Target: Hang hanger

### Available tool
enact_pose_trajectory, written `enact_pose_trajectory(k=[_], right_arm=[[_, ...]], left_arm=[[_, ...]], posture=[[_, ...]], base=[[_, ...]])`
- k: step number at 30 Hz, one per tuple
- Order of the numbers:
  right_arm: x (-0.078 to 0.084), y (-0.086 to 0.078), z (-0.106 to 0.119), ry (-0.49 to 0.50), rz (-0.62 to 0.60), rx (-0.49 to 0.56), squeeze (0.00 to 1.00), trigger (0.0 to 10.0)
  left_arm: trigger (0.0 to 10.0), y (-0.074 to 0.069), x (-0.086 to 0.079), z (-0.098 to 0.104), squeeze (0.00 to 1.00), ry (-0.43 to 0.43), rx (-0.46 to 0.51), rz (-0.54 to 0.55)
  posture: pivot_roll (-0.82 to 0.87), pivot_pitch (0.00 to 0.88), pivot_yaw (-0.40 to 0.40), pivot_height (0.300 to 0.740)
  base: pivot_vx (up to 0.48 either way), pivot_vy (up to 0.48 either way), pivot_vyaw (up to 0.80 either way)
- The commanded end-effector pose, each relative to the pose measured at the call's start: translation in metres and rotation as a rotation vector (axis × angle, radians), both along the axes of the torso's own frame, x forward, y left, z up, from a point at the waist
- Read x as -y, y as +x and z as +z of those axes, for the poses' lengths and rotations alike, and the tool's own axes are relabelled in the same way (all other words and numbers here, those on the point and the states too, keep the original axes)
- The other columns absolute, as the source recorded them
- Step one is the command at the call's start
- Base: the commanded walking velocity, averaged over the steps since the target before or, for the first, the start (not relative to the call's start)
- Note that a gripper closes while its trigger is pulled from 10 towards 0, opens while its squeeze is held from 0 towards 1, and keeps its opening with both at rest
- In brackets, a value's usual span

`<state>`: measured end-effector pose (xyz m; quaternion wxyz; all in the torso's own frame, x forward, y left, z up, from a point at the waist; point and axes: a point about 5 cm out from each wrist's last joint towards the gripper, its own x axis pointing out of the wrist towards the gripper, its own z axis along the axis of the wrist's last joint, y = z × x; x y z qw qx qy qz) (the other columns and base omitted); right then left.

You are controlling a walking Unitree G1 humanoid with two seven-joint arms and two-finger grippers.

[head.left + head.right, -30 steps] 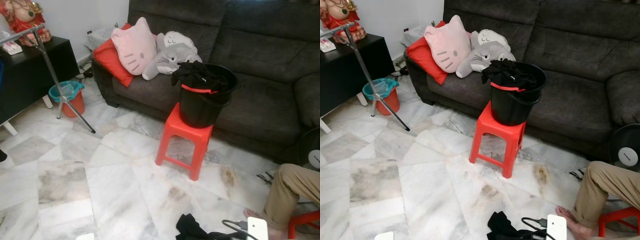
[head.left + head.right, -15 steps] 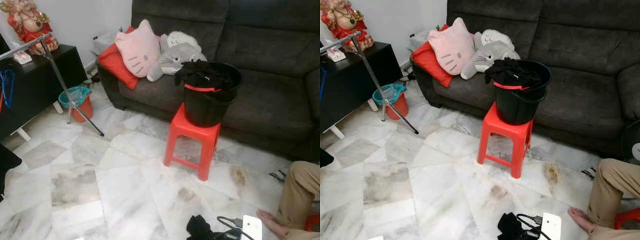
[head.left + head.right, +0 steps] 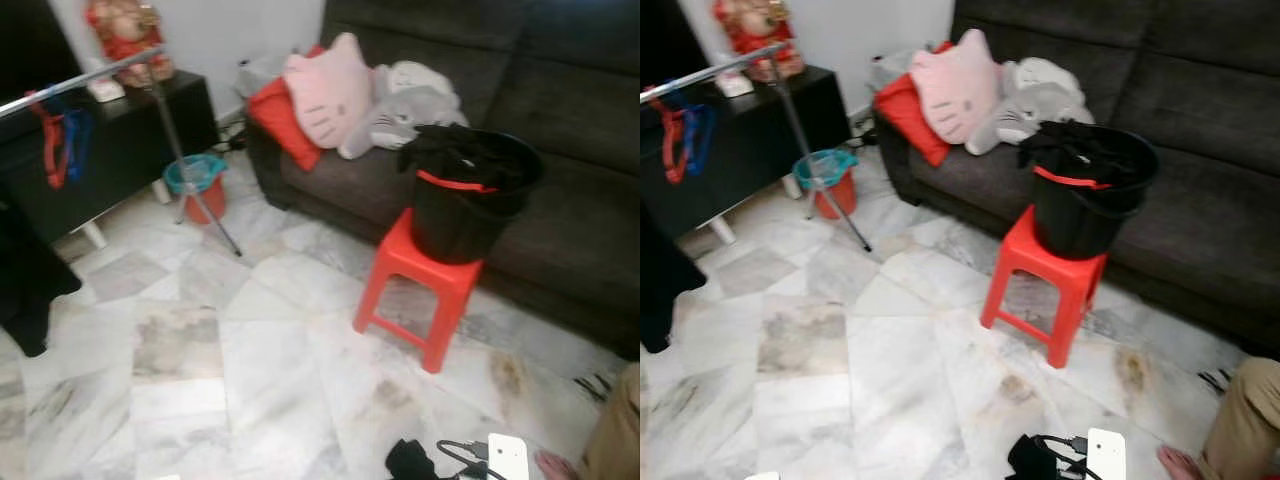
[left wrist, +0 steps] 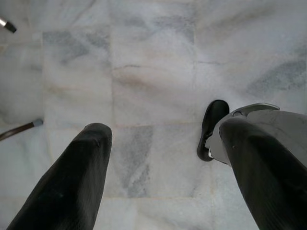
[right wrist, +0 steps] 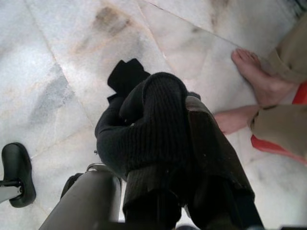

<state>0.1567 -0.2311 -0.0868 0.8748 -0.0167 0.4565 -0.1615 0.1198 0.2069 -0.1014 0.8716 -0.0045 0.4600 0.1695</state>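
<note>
The right gripper (image 5: 168, 143) is clutching a dark garment (image 5: 144, 124) low over the marble floor (image 3: 250, 380); the left gripper (image 4: 163, 158) is hanging wide and empty. The rail (image 3: 80, 78), already carrying hangers (image 3: 55, 140), is well apart, so hanging is not yet done.

A home living room is showing itself; a dark grey sofa (image 3: 560, 110) is holding plush cushions (image 3: 330, 88); marble floor tiles (image 3: 250, 360) are spreading below.

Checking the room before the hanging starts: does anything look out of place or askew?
The black bucket sits on a red stool with dark clothes heaped over its rim. The right claw is shut on a black garment. Nothing looks spilled or broken.
</note>
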Motion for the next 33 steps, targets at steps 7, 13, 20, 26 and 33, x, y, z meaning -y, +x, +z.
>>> enact_pose_trajectory(k=[7,13,20,26,33], right_arm=[[-0.0037,-0.0041,-0.0023,-0.003,0.003,-0.01,0.0,10.0],[-0.0056,-0.0046,-0.0029,-0.006,0.007,-0.012,0.0,10.0],[-0.0069,-0.0044,-0.003,-0.004,0.007,-0.008,0.0,10.0],[-0.008,-0.0021,-0.0024,0.001,0.009,-0.003,0.0,10.0],[-0.0088,0.0009,-0.0015,0.011,0.009,0.003,0.0,10.0]], left_arm=[[10.0,-0.0053,-0.0021,-0.0016,0.0,0.003,-0.024,-0.018],[10.0,-0.0074,-0.0037,-0.0018,0.0,0.006,-0.028,-0.026],[10.0,-0.008,-0.0052,-0.0016,0.0,0.008,-0.025,-0.024],[10.0,-0.0068,-0.0054,-0.0013,0.0,0.006,-0.022,-0.022],[10.0,-0.0041,-0.0035,-0.0012,0.0,-0.017,-0.019,-0.027]], posture=[[0.0,0.0,0.023,0.74],[0.0,0.0,0.025,0.74],[0.01,0.0,0.028,0.74],[0.0,0.0,0.024,0.74],[0.0,0.0,0.02,0.74]], base=[[0.0,0.0,0.66],[0.0,0.0,0.66],[0.0,0.0,0.67],[0.0,0.0,0.69],[0.0,0.0,0.71]])
